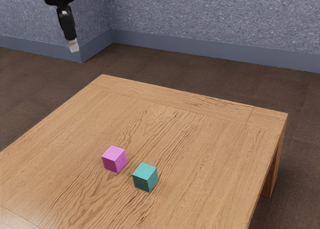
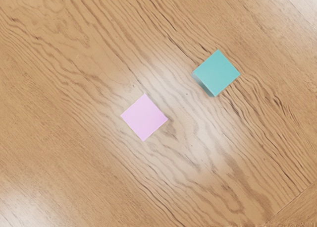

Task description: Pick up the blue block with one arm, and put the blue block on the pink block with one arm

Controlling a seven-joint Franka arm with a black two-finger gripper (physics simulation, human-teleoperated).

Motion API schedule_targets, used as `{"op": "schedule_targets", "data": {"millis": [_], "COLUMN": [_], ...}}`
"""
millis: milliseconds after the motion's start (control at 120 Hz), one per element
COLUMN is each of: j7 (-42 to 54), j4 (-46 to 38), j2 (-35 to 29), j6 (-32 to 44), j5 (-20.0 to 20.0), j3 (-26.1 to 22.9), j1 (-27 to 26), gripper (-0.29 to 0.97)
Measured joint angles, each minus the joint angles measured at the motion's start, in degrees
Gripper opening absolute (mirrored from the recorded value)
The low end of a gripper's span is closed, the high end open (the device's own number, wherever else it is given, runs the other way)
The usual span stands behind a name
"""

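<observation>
The gripper (image 1: 73,47) hangs high off the table's (image 1: 200,121) ten o'clock, spread or pressed together I cannot tell; the pink block (image 1: 114,158) sits mid-table, and just apart at its four o'clock lies the blue block (image 1: 145,177), likely light, stiff, smooth, best pinched across opposite sides

Blue block (image 2: 216,72) lies near pink block (image 2: 144,117), apart.

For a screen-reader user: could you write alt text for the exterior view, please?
A pink block and a blue-green block sit close but apart on a wooden table. The arm's tool hangs high at the exterior view's upper left.
</observation>
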Motion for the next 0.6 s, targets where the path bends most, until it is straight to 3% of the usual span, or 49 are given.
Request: {"op": "schedule_targets", "data": {"millis": [208,450,600], "j7": [3.2,7.72,13.65], "j4": [-0.58,-10.46,-17.09], "j2": [0.71,-2.37,0.34], "j6": [-0.87,-1.13,3.25], "j5": [-0.25,-0.73,-0.96], "j3": [-0.73,-6.62,-9.37], "j1": [-2.25,1.26,-1.87], "gripper": [0.68,0.68,0.68]}}
